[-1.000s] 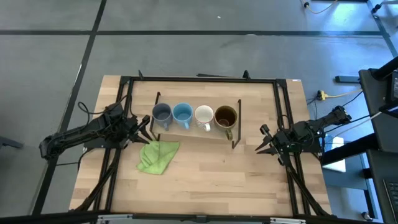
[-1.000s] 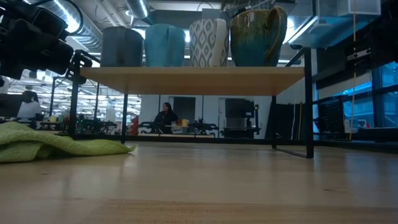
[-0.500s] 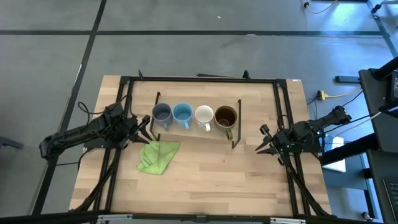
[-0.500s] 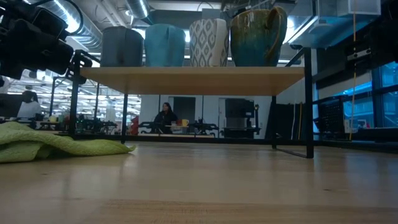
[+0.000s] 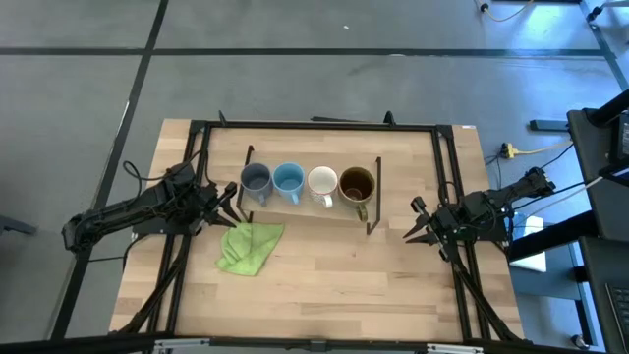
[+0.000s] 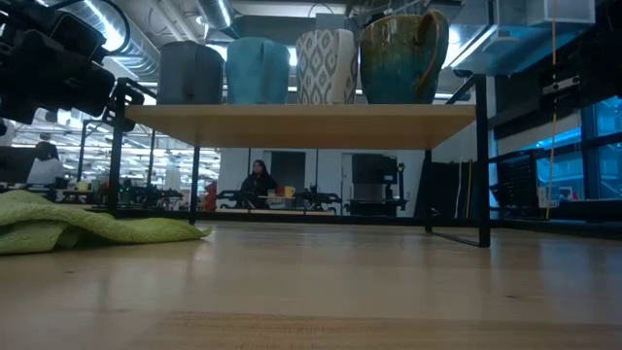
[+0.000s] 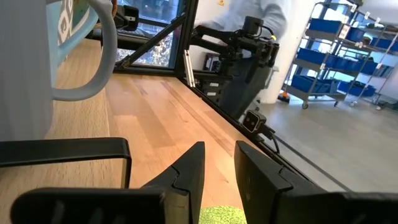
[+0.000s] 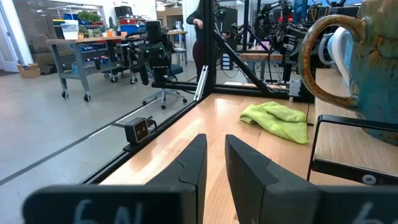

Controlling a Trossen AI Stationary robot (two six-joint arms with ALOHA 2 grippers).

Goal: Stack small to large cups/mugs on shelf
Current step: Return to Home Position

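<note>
— Mugs (image 6: 326,66)?
— Lined along shelf (image 5: 305,210) top in one row: grey-blue (image 5: 255,180), light blue (image 5: 288,179), patterned white (image 5: 322,181), then bigger glazed brown (image 5: 357,183), dark inside.
— Grippers?
— Left gripper (image 5: 232,208) by shelf's left end, right gripper (image 5: 412,221) off its right end; fingers of each slightly apart.

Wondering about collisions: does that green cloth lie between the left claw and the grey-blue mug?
No. The green cloth lies off to the side of that line. Only the shelf's black wire end stands between the left gripper and the grey-blue mug.
</note>
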